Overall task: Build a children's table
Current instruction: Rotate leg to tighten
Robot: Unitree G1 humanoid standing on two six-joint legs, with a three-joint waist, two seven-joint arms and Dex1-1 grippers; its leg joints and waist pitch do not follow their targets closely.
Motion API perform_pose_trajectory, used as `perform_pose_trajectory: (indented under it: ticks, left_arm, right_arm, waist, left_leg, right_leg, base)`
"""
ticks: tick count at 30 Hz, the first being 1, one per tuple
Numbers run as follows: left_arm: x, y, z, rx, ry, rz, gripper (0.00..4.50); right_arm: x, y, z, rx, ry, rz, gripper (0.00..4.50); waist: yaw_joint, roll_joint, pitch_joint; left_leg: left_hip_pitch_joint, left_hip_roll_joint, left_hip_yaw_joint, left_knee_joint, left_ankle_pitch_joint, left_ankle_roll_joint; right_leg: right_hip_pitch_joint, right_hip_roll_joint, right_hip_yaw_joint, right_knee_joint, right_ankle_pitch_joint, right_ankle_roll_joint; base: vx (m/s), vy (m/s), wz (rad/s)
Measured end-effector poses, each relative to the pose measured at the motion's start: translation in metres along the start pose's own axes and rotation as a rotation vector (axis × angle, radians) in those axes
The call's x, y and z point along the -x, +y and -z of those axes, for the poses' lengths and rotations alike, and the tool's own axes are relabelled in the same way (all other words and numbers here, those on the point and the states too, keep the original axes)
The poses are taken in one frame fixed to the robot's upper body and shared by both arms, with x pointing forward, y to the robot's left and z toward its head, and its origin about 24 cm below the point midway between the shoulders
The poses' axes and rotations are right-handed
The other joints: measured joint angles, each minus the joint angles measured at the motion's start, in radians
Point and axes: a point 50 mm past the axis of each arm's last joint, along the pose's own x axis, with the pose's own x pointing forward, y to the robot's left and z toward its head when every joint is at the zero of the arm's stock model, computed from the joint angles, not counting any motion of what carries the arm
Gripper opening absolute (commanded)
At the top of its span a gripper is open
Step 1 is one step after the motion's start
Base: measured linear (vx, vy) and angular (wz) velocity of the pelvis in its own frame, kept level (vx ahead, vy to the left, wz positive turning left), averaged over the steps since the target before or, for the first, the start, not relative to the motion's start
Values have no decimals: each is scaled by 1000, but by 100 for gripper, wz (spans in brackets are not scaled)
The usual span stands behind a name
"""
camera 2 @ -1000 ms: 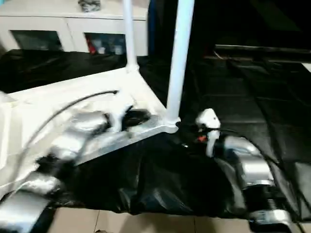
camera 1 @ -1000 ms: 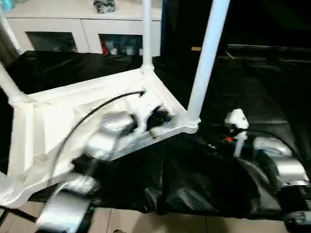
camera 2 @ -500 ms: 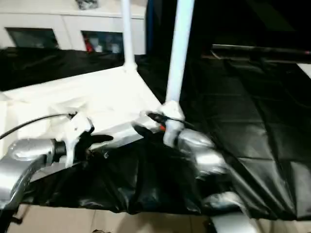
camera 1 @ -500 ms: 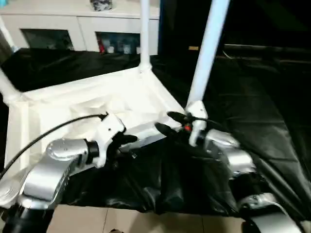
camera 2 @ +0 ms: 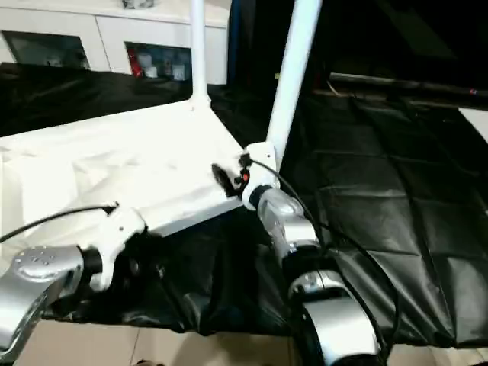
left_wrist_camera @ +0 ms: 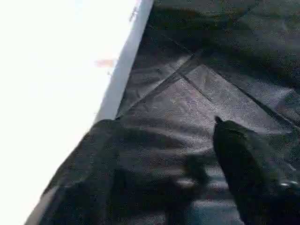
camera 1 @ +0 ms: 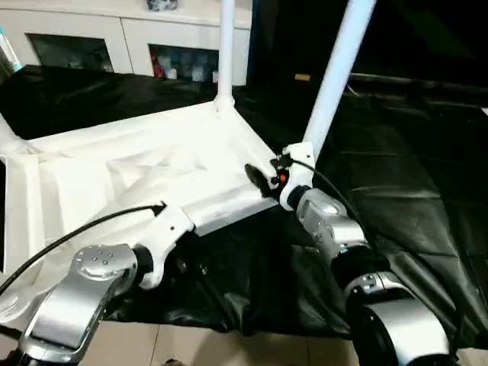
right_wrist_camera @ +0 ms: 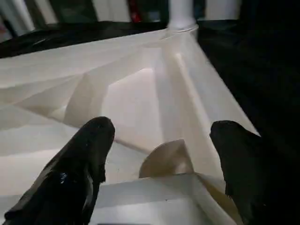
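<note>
Tabletop point(camera 1: 145, 171) lies underside-up at centre-left of frame on the black-covered desk point(camera 1: 412, 175), legs standing in its corner sockets. Right hand point(right_wrist_camera: 161, 154) released, fingers spread either side of the near corner socket at the base of the near leg point(camera 1: 332, 84). Left hand point(left_wrist_camera: 168, 159) released, beside the tabletop's front edge.

Risk: right forearm crowds the near leg; a sideways nudge could tilt or unseat it. Open room lies on the right half of the desk; front edge is close.

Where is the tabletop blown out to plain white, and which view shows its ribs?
Left wrist view: the tabletop is glaring white with no detail against the dark cloth. Right wrist view: evenly lit, the ribs show with soft shading between the open fingers.
</note>
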Motion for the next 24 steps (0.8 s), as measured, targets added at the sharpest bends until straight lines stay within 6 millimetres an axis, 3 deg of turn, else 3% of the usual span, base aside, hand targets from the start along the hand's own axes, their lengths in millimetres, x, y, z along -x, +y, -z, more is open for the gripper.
perform_pose_trajectory:
  ticks: [4, 6, 13, 20, 24]
  left_arm:
    - [0, 3, 4, -26, 27, -16, 402]
    - [-1, 6, 9, -25, 49, -38, 433]
    - [-10, 14, 10, -34, 43, -79, 447]
    - [-17, 17, 11, -56, 10, -133, 447]
    - [-20, 19, 8, -67, -55, -190, 447]
  right_arm:
    - [0, -11, -4, -18, -8, 72, 373]
    - [6, -30, -9, -14, -21, 151, 373]
    - [22, -71, -19, -10, -31, 289, 373]
    - [46, -113, -34, 12, -57, 437, 373]
    - [55, -126, -43, 16, -89, 491, 373]
  waist:
    - [6, 0, 0]
    - [19, 0, 0]
    - [28, 1, 1]
    - [23, 2, 1]
    - [16, 3, 1]
  left_leg:
    - [0, 0, 0, 1, 0, 0]
    - [0, 0, 0, 2, 0, 0]
    - [-3, 0, 0, 5, 1, 0]
    - [-7, 0, 0, 9, 1, 0]
    - [-7, 1, -1, 11, 1, 0]
  right_leg:
    - [0, 0, 0, 2, 0, 0]
    - [2, 0, 1, 2, 1, 1]
    - [3, 0, 3, 5, 1, 1]
    - [1, 0, 3, 6, 0, 2]
    - [1, 0, 3, 7, 0, 2]
  base:
    - [0, 0, 0]
    - [0, 0, 0]
    - [0, 0, 0]
    - [0, 0, 0]
    - [0, 0, 0]
